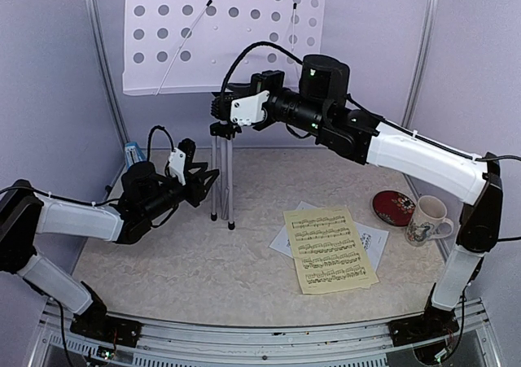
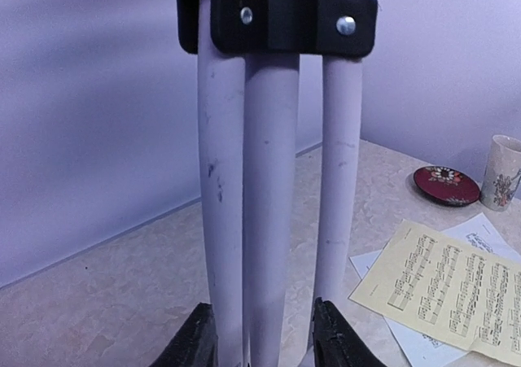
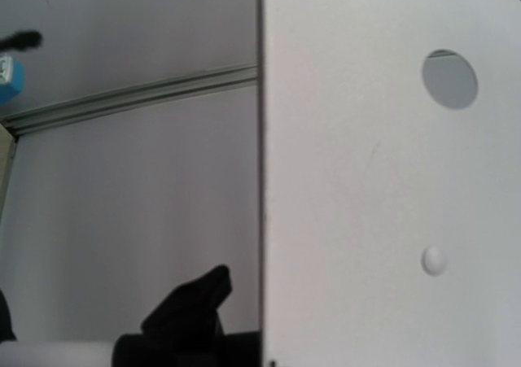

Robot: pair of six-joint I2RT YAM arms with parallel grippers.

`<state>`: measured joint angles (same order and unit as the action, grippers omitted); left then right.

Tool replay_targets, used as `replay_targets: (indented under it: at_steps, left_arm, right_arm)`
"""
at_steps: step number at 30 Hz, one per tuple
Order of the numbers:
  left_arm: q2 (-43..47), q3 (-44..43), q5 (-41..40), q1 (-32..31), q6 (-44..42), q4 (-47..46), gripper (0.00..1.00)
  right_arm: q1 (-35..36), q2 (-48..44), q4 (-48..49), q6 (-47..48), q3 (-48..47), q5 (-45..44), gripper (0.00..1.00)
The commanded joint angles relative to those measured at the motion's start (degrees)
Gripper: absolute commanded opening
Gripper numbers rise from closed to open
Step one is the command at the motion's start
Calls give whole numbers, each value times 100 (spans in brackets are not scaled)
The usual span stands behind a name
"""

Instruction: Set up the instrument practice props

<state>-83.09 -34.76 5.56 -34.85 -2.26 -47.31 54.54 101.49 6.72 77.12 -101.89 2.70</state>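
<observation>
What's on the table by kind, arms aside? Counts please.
music stand: 1
music sheets: 2 (yellow sheet, white sheet)
blue metronome, half hidden behind the left arm: 1
mug: 1
red disc: 1
Total: 6

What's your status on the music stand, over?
Left claw astride folded stand legs, grip unconfirmed. Right claw shut up by the desk. Yellow sheet and white sheet flat on table, metronome behind left arm. Mug and disc far right, clear.
</observation>
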Motion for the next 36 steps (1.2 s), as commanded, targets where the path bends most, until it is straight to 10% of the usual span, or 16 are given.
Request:
replay_targets:
  at_steps: [1, 15, 36]
  left_arm:
    - [-249, -351, 72, -46, -488, -272, 36]
    - [-185, 89, -1153, -871, -1022, -936, 20]
    - [-937, -534, -1054, -471, -566, -862, 9]
  right_arm:
    - [63, -227, 1550, 145, -705, 4, 0]
    - [118, -187, 1681, 214, -593, -29, 0]
    - [183, -196, 1786, 317, -490, -59, 0]
